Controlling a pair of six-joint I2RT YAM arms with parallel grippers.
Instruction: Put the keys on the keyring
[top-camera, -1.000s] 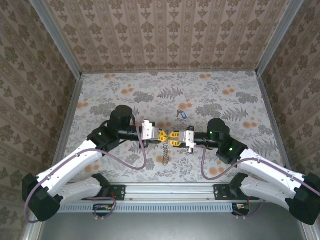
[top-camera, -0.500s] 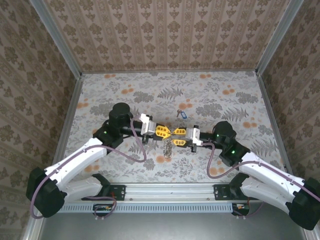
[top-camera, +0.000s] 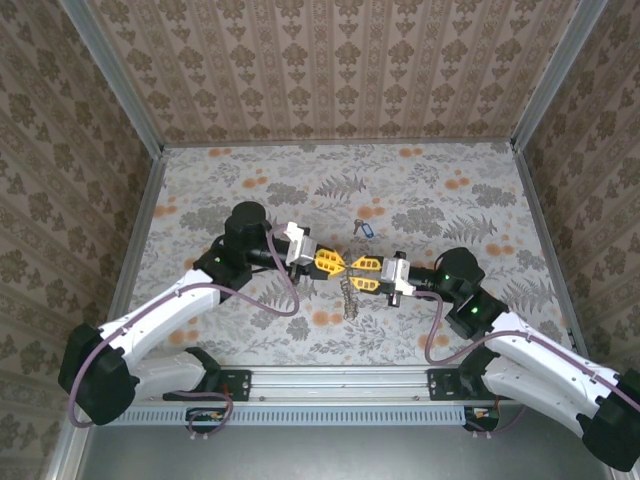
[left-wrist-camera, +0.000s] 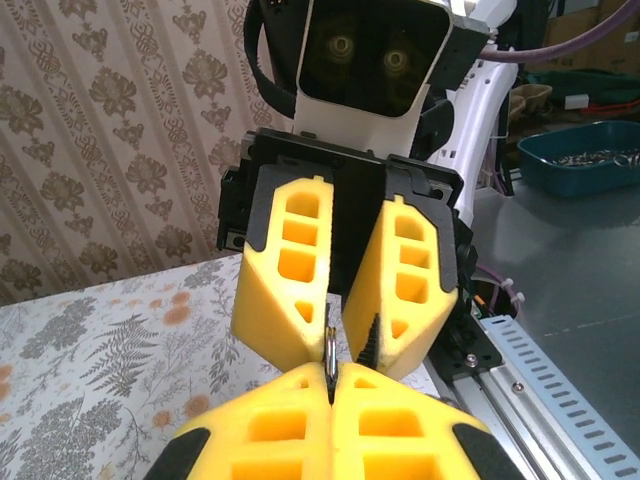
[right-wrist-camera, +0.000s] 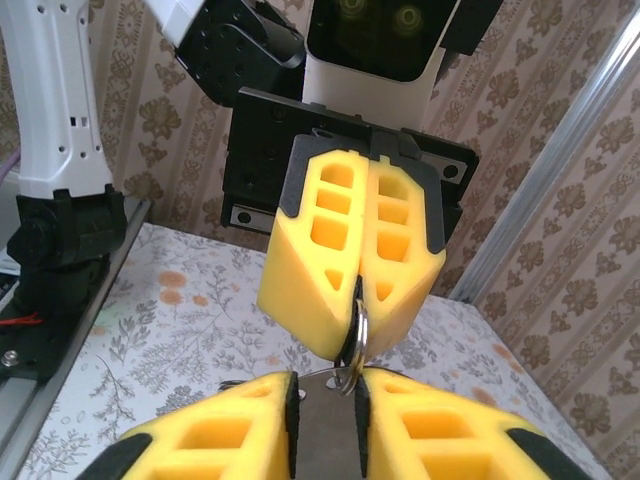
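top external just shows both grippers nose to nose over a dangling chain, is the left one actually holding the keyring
Observer: Yes. In the right wrist view the left gripper is shut on the keyring, which hangs from its tips.
Operator: and the other one, closed on it too
Observer: No. In the left wrist view the fingers of the right gripper stand slightly apart, with the ring's edge at the gap between their tips.
Operator: anything in that gap
Observer: The right wrist view shows a flat grey piece between its own fingers. I can't tell what it is.
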